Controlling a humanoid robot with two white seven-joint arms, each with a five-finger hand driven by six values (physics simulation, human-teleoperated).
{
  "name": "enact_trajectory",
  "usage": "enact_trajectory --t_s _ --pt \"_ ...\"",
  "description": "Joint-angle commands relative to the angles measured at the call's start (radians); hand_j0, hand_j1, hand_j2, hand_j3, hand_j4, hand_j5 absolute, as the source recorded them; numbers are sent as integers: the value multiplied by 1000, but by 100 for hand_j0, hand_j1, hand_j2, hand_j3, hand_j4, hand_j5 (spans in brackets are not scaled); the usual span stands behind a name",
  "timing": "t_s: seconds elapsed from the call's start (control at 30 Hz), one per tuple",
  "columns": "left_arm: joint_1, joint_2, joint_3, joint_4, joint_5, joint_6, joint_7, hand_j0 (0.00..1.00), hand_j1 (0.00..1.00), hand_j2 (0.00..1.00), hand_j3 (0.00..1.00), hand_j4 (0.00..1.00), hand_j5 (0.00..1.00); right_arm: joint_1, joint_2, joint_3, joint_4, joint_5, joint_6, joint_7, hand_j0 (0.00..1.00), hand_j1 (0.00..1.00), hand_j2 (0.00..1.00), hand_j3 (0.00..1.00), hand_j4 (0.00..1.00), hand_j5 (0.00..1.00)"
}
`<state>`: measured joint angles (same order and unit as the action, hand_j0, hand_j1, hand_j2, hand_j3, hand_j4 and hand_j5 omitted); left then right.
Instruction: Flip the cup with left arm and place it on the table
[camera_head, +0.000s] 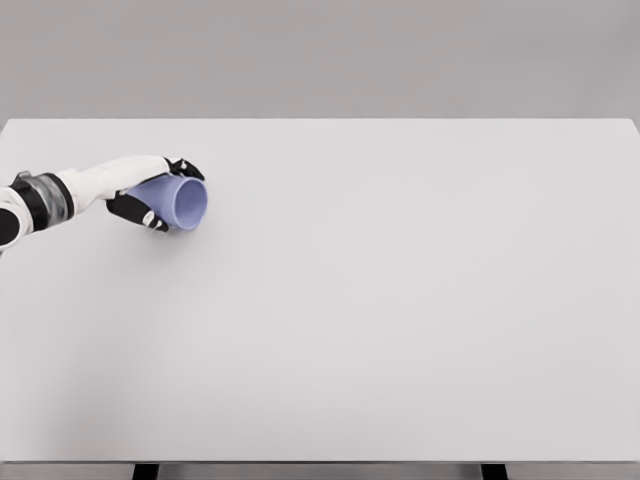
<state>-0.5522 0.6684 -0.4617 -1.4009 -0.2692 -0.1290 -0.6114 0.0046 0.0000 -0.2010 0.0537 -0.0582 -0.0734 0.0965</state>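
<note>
Left hand (150, 195) grasping the blue cup (178, 203) at the far left of the tabletop (400, 300), with the cup lying roughly sideways and its open mouth facing right. Likely failure: if the wrist turn ends short of upright, or the fingers release while the base is off level, the cup may tip and roll across the bare surface. The fingers are curled around the cup wall, dark fingertips (153, 220) showing above and below it; contact between cup and tabletop cannot be told
</note>
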Motion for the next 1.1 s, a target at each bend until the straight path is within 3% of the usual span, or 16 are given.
enact_trajectory --t_s 0.0,0.8,1.07 --pt "0 8 5 -20 31 2 1 72 72 72 72 72 72 0 0 0 0 0 0 0 100 100 100 100 100 100" --pt "11 -13 124 -4 334 9 1 75 75 75 75 75 75 0 0 0 0 0 0 0 100 100 100 100 100 100" --pt "17 -26 126 3 470 9 1 75 75 75 75 75 75 0 0 0 0 0 0 0 100 100 100 100 100 100"
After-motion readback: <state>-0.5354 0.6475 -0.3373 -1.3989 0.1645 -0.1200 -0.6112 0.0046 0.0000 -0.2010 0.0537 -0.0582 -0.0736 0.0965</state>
